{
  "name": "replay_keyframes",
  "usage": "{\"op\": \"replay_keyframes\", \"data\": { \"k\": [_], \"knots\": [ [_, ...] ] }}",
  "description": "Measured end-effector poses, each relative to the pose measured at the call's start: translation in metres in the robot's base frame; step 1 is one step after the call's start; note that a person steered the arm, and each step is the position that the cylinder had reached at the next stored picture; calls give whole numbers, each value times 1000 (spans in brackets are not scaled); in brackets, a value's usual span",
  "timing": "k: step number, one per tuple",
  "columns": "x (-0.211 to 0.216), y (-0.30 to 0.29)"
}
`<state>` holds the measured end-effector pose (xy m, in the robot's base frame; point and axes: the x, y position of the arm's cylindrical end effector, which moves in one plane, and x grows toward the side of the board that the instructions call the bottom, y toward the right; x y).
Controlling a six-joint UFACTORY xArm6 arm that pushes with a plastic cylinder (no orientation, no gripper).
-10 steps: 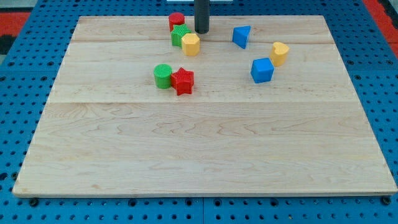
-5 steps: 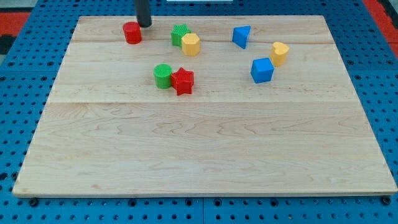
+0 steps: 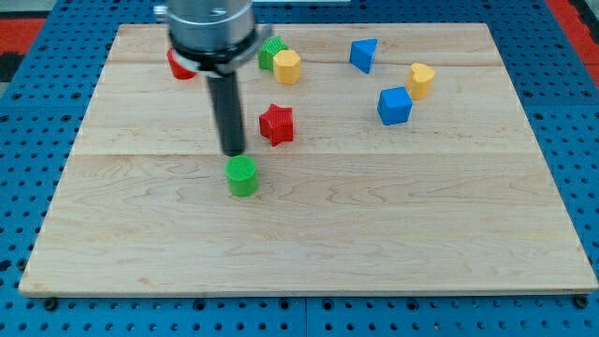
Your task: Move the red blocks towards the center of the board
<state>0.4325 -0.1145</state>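
my tip [image 3: 233,153] above green cylinder [image 3: 242,175] | red block [image 3: 177,67] half-hidden (shape unclear) | no claw

A green cylinder [image 3: 242,175] sits near centre-left. Far along the board [image 3: 374,234], a green block [image 3: 270,51] touches a yellow one [image 3: 287,66]. Right: blue wedge [image 3: 364,54], blue cube [image 3: 394,105], yellow block [image 3: 421,80].
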Motion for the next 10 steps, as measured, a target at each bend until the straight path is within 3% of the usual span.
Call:
{"op": "replay_keyframes", "data": {
  "k": [1,2,3,4,5,6,7,8,9,10],
  "knots": [
    [-36,-115],
    [-117,-162],
    [-177,-145],
    [-188,-113],
    [-159,-68],
    [-98,-35],
    [-139,-70],
    [-174,-60],
    [-117,-1],
    [-71,16]
  ]
}}
